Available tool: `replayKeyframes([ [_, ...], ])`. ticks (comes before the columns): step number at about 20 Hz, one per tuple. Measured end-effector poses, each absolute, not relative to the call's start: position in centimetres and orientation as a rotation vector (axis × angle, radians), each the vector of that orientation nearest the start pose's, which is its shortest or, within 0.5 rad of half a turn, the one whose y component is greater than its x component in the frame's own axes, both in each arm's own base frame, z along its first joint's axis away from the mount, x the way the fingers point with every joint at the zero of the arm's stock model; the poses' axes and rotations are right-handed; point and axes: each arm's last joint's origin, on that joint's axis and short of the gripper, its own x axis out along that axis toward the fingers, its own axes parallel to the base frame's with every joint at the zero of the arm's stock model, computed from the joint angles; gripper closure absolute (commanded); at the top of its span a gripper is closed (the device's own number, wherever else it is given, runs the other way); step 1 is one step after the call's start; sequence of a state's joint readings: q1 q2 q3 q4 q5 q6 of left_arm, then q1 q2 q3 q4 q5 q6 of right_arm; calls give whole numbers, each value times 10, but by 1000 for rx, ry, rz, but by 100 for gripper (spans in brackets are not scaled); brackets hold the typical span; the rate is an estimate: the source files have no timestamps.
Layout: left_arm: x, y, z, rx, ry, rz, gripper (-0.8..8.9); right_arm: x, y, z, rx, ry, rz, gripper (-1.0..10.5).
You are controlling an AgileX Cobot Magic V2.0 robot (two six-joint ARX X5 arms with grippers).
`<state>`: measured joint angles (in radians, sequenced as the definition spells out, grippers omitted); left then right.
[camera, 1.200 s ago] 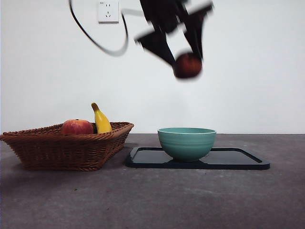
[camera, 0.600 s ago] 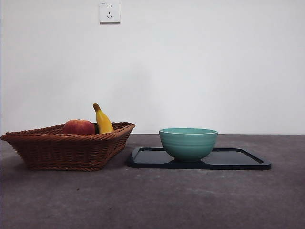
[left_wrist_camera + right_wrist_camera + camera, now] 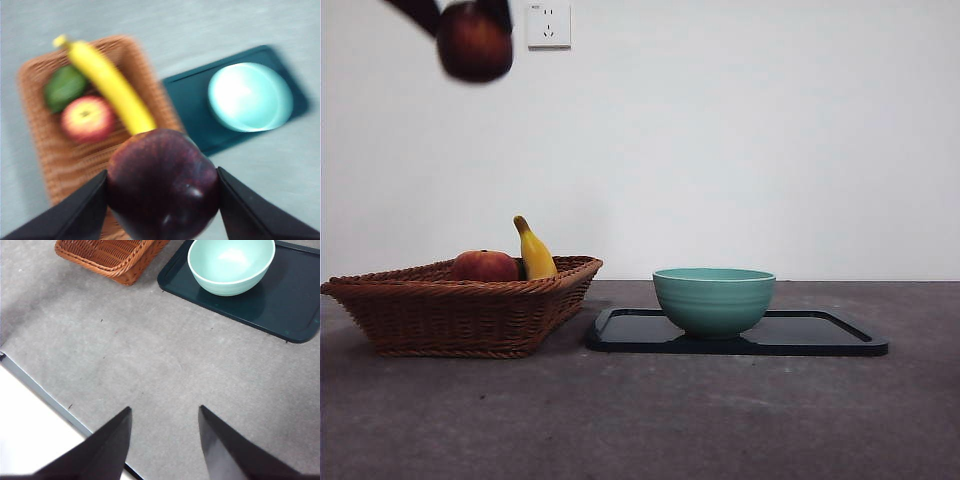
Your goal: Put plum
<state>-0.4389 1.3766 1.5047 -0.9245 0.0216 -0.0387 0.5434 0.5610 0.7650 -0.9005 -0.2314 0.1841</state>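
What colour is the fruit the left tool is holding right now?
Dark maroon-purple and glossy: the plum, between the left tool's jaws, shows best in the left wrist view.

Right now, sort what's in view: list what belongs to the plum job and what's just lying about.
Job:
- plum, held high above the basket
- left hand, shut on the plum
- basket

Lying about:
- banana, red fruit and green fruit, all in the basket
- bowl, on the tray
- right hand, open, idle over the table
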Motion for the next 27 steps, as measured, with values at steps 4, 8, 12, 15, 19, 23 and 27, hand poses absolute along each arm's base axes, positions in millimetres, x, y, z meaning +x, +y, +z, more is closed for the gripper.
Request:
replayKeyframes([
  [4,260,-106,326,140,829,-332,573,81,56,291,58,763,676,734],
  [8,268,-101,279,136,790,-315,573,81,56,291,58,762,676,734],
  [12,283,-97,250,142,770,-294,573,81,57,292,59,760,676,734],
  [15,298,-103,231,166,785,-304,573,81,57,292,60,750,678,734],
  [19,310,-107,210,182,814,-308,573,81,57,292,60,750,678,734],
  [23,316,-108,199,183,823,-305,572,81,57,292,61,748,678,734],
  [27,317,-108,196,183,831,-307,564,81,57,293,65,746,678,734],
])
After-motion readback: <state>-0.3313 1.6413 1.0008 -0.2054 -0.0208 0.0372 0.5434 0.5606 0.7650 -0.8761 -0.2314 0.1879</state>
